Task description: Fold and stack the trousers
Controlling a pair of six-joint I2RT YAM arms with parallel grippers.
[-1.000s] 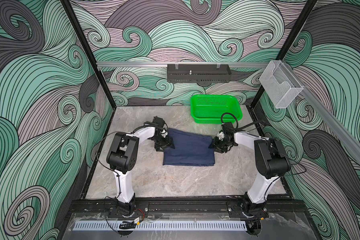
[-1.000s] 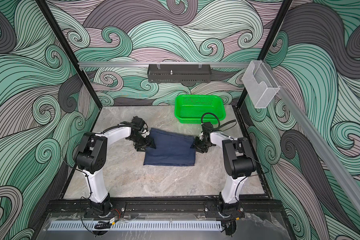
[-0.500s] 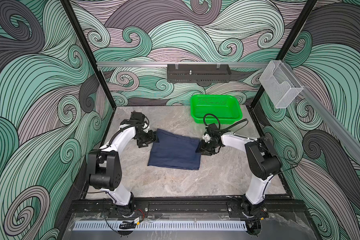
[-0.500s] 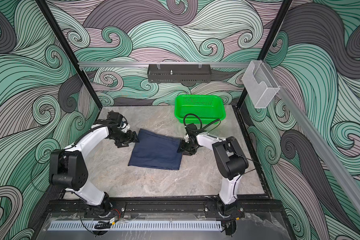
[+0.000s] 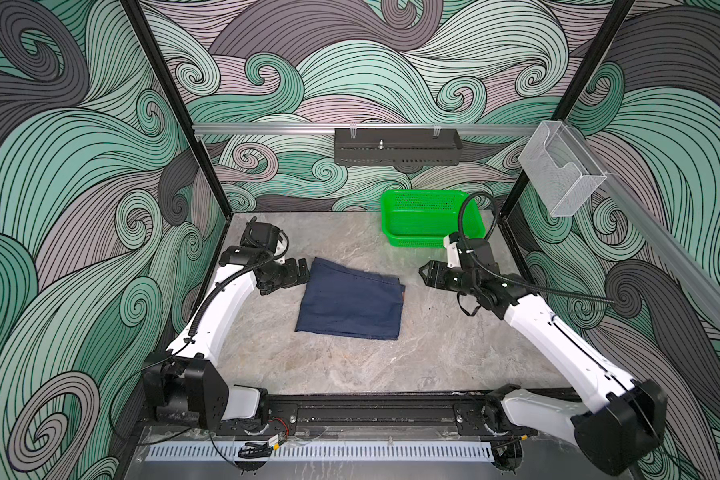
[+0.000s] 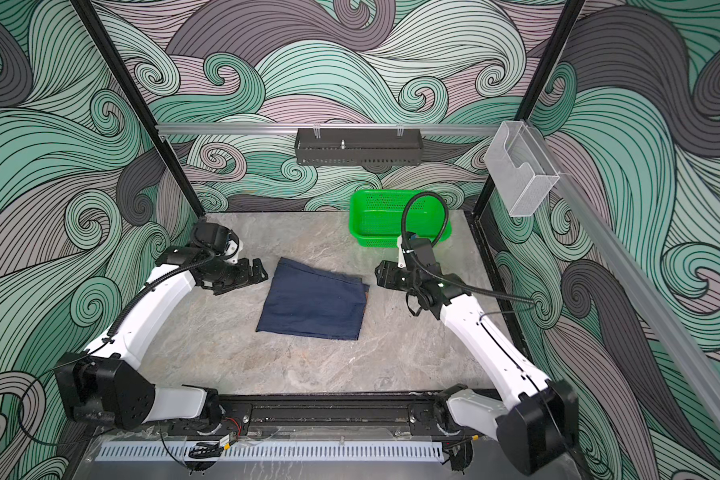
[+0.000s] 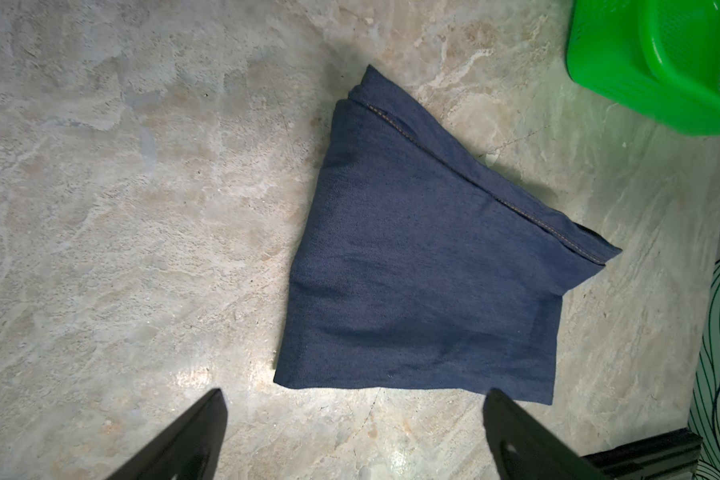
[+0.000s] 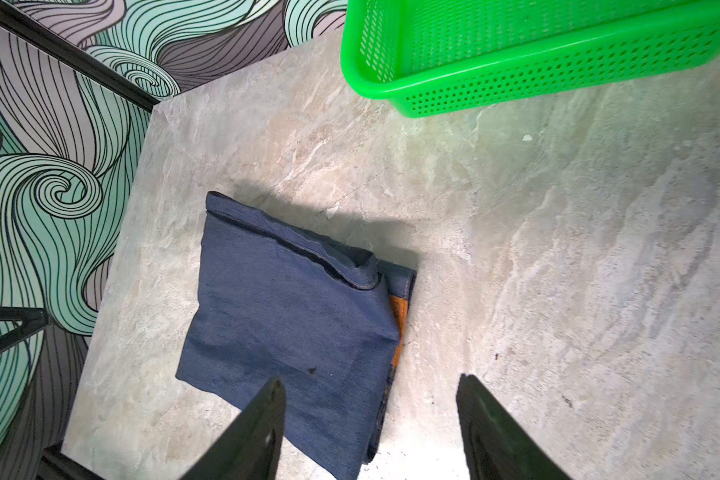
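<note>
Left gripper (image 5: 305,272) and right gripper (image 5: 422,274) have drawn back from the trousers (image 5: 352,305), each with jaws spread and empty; the folded trousers lie flat on the table (image 5: 350,365) between them

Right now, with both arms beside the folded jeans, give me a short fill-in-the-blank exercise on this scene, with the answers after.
The folded dark navy denim trousers lie on the marble-patterned table, ___ the left gripper and the right gripper.
Both grippers stand ___, holding nothing.
The tan leather patch shows on the trousers' edge facing the ___ gripper.
The perforated plastic basket at the back is ___.
Missing words: between; open; right; green.
</note>
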